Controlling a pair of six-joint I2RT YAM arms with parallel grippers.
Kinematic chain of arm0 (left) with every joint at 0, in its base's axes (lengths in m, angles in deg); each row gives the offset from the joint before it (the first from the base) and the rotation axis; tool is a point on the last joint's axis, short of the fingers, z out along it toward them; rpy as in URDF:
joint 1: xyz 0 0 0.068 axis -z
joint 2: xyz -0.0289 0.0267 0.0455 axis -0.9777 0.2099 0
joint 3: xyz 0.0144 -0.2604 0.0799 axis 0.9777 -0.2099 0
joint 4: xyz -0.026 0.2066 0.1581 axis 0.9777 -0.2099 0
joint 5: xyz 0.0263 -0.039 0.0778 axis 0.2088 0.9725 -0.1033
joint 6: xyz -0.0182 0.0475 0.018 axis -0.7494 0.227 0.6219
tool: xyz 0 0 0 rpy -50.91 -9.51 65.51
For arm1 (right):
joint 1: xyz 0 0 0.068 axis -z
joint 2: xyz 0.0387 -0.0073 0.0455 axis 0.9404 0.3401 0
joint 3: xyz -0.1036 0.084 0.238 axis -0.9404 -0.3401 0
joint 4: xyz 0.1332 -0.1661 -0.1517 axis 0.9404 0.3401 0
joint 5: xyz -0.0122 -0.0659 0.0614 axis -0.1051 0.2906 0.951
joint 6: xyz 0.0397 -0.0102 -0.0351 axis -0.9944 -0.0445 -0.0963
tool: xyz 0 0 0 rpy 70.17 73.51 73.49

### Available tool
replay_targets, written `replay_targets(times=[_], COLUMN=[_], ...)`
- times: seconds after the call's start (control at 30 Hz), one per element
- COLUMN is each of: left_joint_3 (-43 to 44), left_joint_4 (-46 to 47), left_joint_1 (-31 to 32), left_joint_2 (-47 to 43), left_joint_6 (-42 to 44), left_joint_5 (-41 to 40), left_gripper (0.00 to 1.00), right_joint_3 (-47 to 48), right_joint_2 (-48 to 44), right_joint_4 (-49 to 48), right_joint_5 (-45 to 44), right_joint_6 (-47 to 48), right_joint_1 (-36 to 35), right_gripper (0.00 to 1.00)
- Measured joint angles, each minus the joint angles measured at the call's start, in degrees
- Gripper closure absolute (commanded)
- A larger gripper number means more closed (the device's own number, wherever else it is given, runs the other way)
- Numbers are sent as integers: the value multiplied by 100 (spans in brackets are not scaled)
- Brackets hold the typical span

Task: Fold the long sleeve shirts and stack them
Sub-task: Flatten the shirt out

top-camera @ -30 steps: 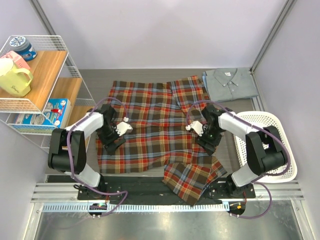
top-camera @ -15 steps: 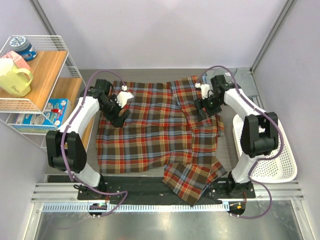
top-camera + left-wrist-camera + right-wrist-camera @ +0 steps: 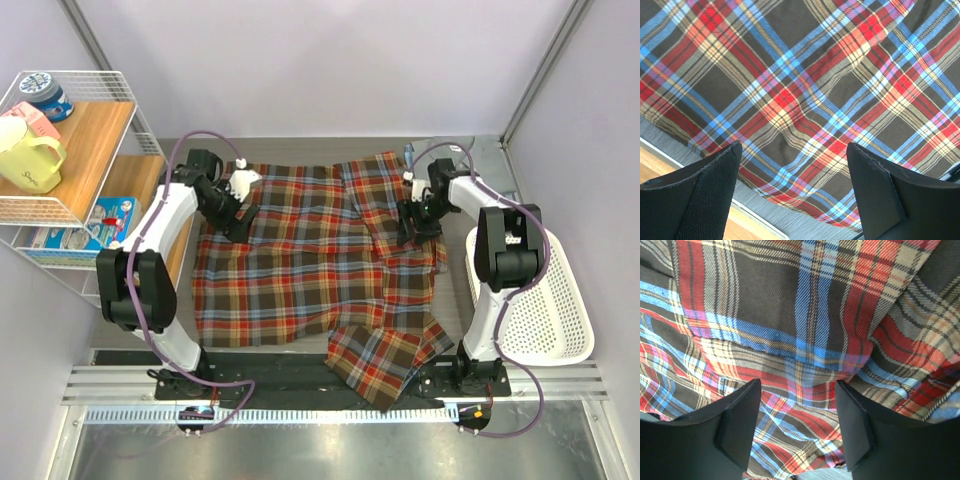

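The plaid flannel shirt (image 3: 310, 260) lies spread flat on the grey table, with one sleeve (image 3: 385, 360) folded toward the near edge. My left gripper (image 3: 234, 214) is open and empty, raised over the shirt's far left edge; in the left wrist view (image 3: 795, 200) plaid cloth (image 3: 805, 90) shows between the fingers. My right gripper (image 3: 412, 222) is open and empty over the rumpled far right part of the shirt, where the right wrist view (image 3: 797, 435) shows plaid folds (image 3: 805, 340). Of the grey-blue shirt a good part shows behind the right arm.
A wire shelf (image 3: 150, 140) with wooden boards stands at the left, holding a yellow mug (image 3: 28, 152), a tin and a box. A white mesh basket (image 3: 545, 310) stands at the right. The shelf's wooden edge (image 3: 655, 165) is close to the left gripper.
Both grippers have moved farther back over the plaid shirt, the left one along its left side, the right one along its right side. Both stay open.
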Motion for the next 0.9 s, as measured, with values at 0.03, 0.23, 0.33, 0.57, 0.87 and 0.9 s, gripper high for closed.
replay_targets(times=[0.03,0.23,0.33,0.57,0.87,0.9], left_joint_3=[24,256,472,855,1080,1086], left_joint_4=[-2,-2,31,46,116,131], left_joint_1=[-9,-63,-98,-116,-271,-282], left_joint_2=[15,164,323,601,896,914], left_joint_6=[-11,-48,-92,-146,-208,-223], left_joint_5=[-7,-11,-11,-11,-11,-9], left_gripper=[15,15,15,15,16,16], right_joint_3=[2,142,197,203,232,232], right_joint_2=[24,42,42,44,107,127], right_joint_4=[-2,4,-2,-2,-24,-24], right_joint_5=[20,96,101,190,614,616], right_joint_6=[-7,-87,-87,-96,-186,-192], right_joint_1=[2,149,264,337,332,332], right_gripper=[39,33,33,39,39,39])
